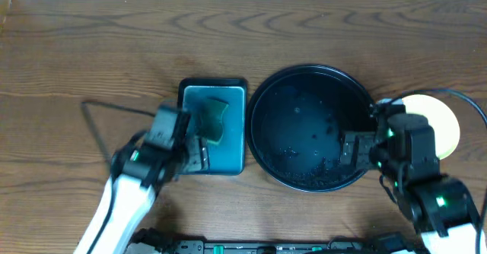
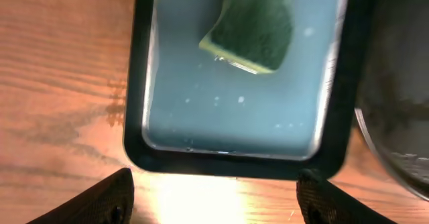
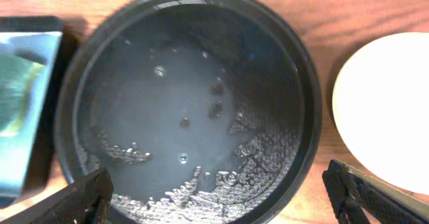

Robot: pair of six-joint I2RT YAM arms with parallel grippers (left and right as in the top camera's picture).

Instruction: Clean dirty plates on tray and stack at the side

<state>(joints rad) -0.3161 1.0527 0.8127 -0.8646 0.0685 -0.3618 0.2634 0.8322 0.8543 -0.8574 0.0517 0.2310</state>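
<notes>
The large round black tray point(image 1: 304, 125) sits mid-table with no plates on it, only water beads and droplets on its floor point(image 3: 188, 96). A pale yellow plate point(image 1: 445, 125) lies on the wood just right of the tray, partly covered by my right arm; its clean face point(image 3: 385, 110) shows in the right wrist view. Whether other plates lie beneath it I cannot tell. My right gripper point(image 3: 218, 197) hangs open over the tray's near right rim, holding nothing. My left gripper point(image 2: 214, 197) is open and empty over the near left part of the teal tray.
A small rectangular teal tray point(image 2: 234, 123) holds shallow water and a green-and-yellow sponge point(image 2: 251, 29) at its far end. It stands close against the black tray's left side point(image 2: 402, 83). A thin black cable point(image 1: 95, 121) loops out from my left arm.
</notes>
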